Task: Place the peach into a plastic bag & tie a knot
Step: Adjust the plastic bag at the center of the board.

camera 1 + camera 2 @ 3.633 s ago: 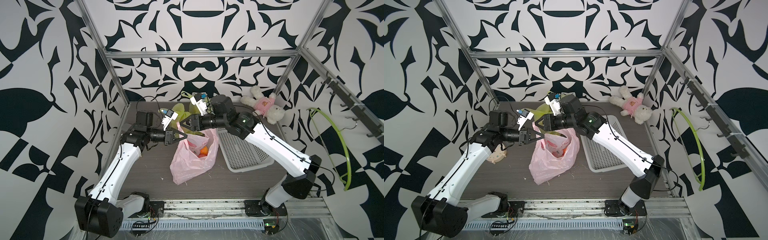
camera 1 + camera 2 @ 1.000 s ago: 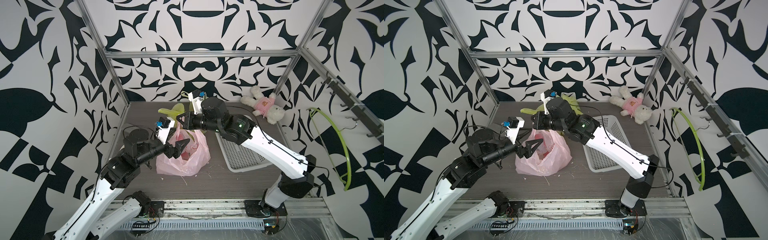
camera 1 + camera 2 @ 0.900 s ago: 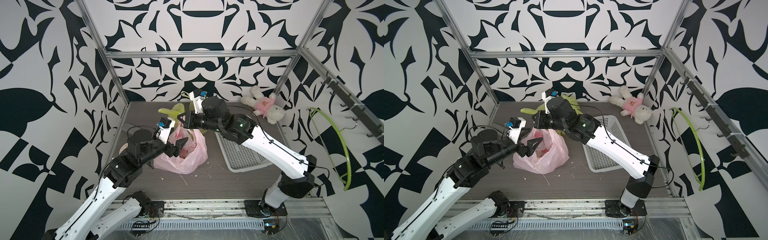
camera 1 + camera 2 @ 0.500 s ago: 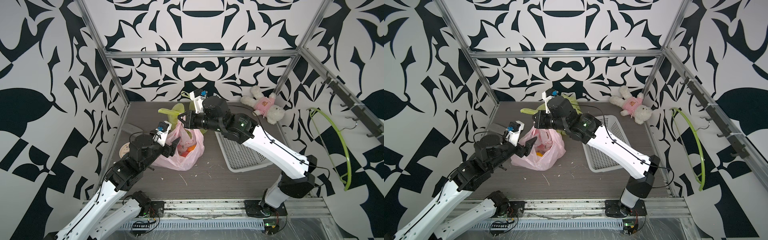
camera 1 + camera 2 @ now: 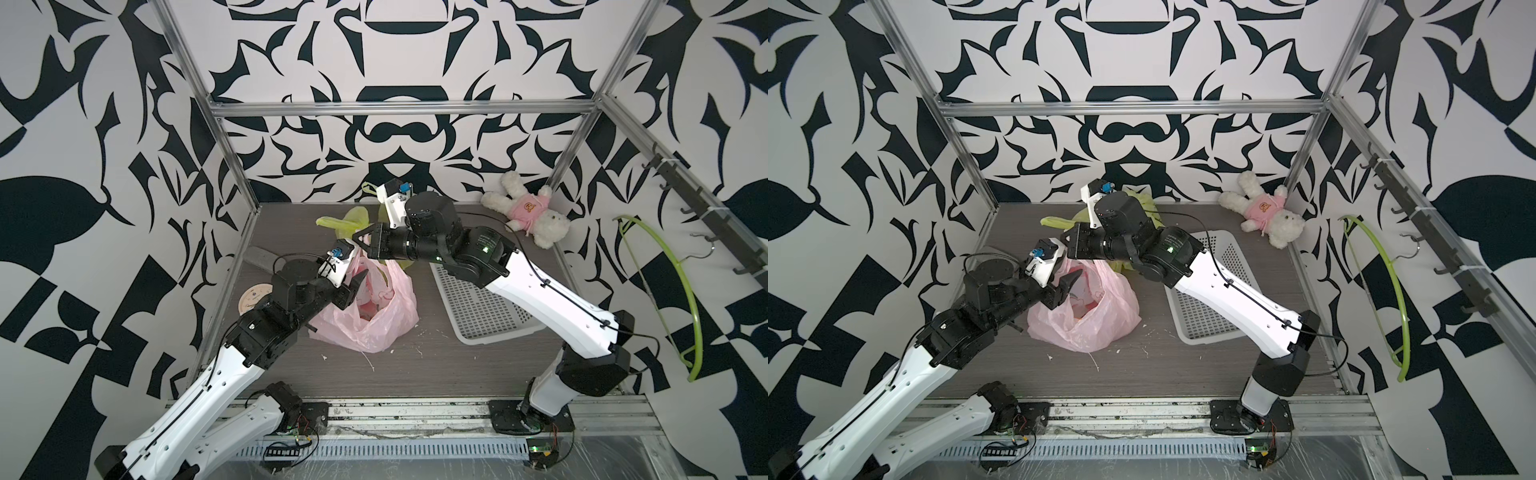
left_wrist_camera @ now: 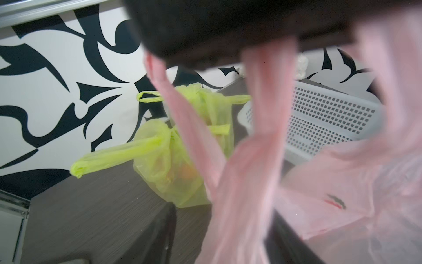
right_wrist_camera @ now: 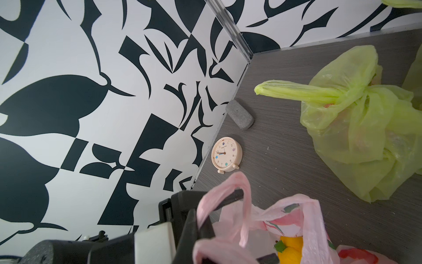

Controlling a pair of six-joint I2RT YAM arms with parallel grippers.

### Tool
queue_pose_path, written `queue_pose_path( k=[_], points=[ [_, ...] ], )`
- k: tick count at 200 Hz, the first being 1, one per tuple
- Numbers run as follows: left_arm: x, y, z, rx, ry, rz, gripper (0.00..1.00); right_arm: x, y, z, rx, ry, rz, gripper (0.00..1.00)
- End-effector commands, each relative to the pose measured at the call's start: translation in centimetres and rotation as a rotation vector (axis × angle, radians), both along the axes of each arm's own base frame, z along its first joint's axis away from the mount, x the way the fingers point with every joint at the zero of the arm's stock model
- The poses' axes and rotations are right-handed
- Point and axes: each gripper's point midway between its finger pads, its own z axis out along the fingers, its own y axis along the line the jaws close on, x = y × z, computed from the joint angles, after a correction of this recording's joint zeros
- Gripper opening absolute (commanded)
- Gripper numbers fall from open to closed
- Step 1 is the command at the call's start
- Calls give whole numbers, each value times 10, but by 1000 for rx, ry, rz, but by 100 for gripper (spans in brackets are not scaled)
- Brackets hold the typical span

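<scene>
Now the left gripper [image 5: 356, 286] has narrowed around a handle of the pink bag [image 5: 386, 328]; whether it grips is unclear. The right gripper [image 5: 359, 245] stays clamped on the bag's top, peach [image 7: 288, 250] inside.

Right gripper [image 5: 360, 245]: clamped on the top edge of the pink plastic bag [image 5: 376, 320]. The bag hangs from its fingers down to the desk [image 5: 436, 374].
Left gripper [image 5: 355, 286]: just below the right fingers, with its own fingers at the bag's mouth.
Yellow-green bag [image 5: 343, 218]: just behind the right fingers.
White basket [image 5: 478, 307]: on the far side of the pink bag from the left fingers, under the right arm.
Clock [image 5: 252, 300]: well apart from both sets of fingers, beside the left arm.
Plush toy [image 5: 528, 212]: well apart from both, at the desk's far corner.
</scene>
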Motion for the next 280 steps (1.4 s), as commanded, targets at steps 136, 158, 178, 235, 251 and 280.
queue_pose_path(
  k=[136,158,178,235,251,280],
  points=[
    [4,11,-25,-116,207,60,0,-45,-141,7,-67,-45,192,52],
    [6,12,-26,-120,218,66,0,-60,-149,15,-48,-57,216,51],
    [10,14,-27,-123,230,81,0,-79,-147,19,-7,-34,301,50],
    [25,20,-26,-163,293,185,0,-60,-197,9,-161,-93,-5,60],
    [30,23,-27,-177,323,229,0,-69,-185,15,-118,-156,68,64],
    [37,25,-29,-184,358,276,0,-87,-157,19,-120,-327,198,67]
  ],
)
